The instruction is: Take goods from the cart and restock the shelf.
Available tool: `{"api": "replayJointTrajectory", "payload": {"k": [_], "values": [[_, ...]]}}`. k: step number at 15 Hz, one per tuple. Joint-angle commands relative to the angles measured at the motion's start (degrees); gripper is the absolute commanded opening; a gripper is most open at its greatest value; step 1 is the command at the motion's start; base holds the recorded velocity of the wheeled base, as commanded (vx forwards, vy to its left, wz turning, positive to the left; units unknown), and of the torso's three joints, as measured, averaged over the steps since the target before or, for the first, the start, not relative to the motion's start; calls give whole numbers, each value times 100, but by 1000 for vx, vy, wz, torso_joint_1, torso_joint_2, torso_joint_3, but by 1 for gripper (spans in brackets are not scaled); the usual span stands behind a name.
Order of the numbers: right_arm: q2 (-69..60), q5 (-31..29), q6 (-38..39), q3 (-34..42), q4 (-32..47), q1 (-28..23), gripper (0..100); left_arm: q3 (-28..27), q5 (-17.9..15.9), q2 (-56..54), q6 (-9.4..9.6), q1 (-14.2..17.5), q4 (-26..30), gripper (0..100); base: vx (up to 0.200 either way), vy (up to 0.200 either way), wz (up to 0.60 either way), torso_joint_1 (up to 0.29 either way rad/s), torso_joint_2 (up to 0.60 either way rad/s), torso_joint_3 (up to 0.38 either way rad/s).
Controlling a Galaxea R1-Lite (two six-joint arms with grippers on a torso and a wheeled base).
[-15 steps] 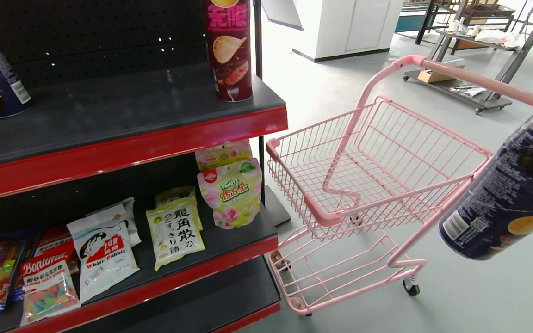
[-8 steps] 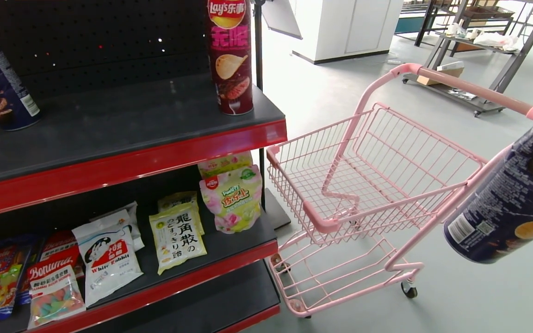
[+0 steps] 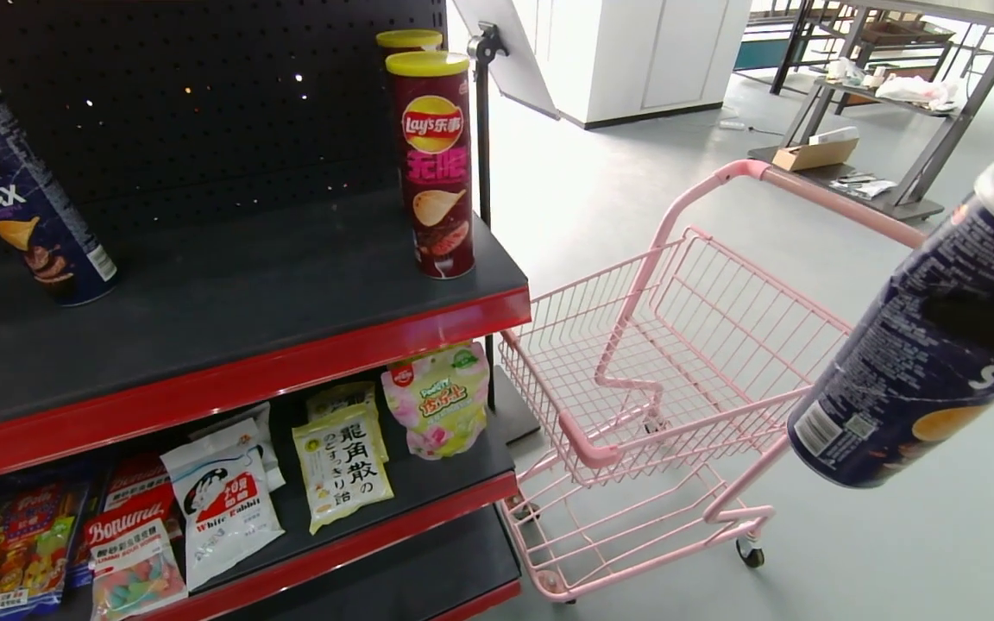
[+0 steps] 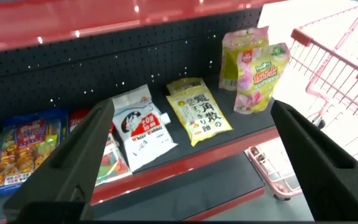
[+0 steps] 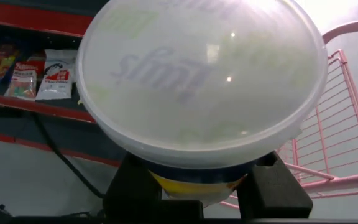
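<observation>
A navy chip can [image 3: 920,345] with a whitish lid hangs tilted at the right, over the near corner of the pink cart [image 3: 678,345]. My right gripper [image 5: 204,196] is shut on it; one dark finger [image 3: 984,328] crosses the can's side, and the lid [image 5: 201,74] faces the wrist camera. The cart's basket holds nothing. On the upper shelf [image 3: 229,302] stand a maroon chip can [image 3: 435,164] near the right end and a navy can [image 3: 27,198] at the left. My left gripper [image 4: 191,168] is open with nothing in it, facing the lower shelf's snack bags [image 4: 199,118].
Snack bags [image 3: 346,466] lie along the lower shelf, with a pink-green pouch [image 3: 441,410] at its right end. A metal pole [image 3: 484,172] stands by the shelf's right edge. Between the two cans the upper shelf is bare. Tables and racks [image 3: 877,95] stand far behind.
The head camera has tilted up, so the shelf cans' tops now show. The held can has shifted a little and its lid has come into the picture, still gripped.
</observation>
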Motion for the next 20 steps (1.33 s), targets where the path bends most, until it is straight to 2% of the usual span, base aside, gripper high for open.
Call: {"api": "replayJointTrajectory", "payload": {"k": [1, 4, 8, 11, 16, 17, 20], "values": [[549, 105, -10, -258, -3, 0, 0, 0, 6, 5, -1, 2, 2, 100, 0, 0, 0, 203, -583, -373], [883, 140, -10, -495, -3, 26, 0, 0, -2, 5, -1, 2, 2, 100, 0, 0, 0, 219, -603, -385], [900, 114, -10, -381, -3, 114, 0, 0, -2, 5, -1, 2, 2, 100, 0, 0, 0, 170, -432, -261], [856, 105, -10, -214, -11, 114, 0, 0, -2, 5, -1, 2, 2, 100, 0, 0, 0, 11, -22, -17], [856, 96, -10, -170, -214, 114, 0, 0, -2, 5, -1, 2, 11, 100, -200, 0, 0, 10, 0, -1], [848, 96, -10, -161, -214, 114, 0, 0, -2, 5, -10, 2, 11, 100, 0, 0, 0, 0, 0, 0], [839, 96, -19, -64, -222, 123, 0, 0, -11, 5, -10, 2, 11, 100, 0, 0, 600, -6, -4, 2]]}}
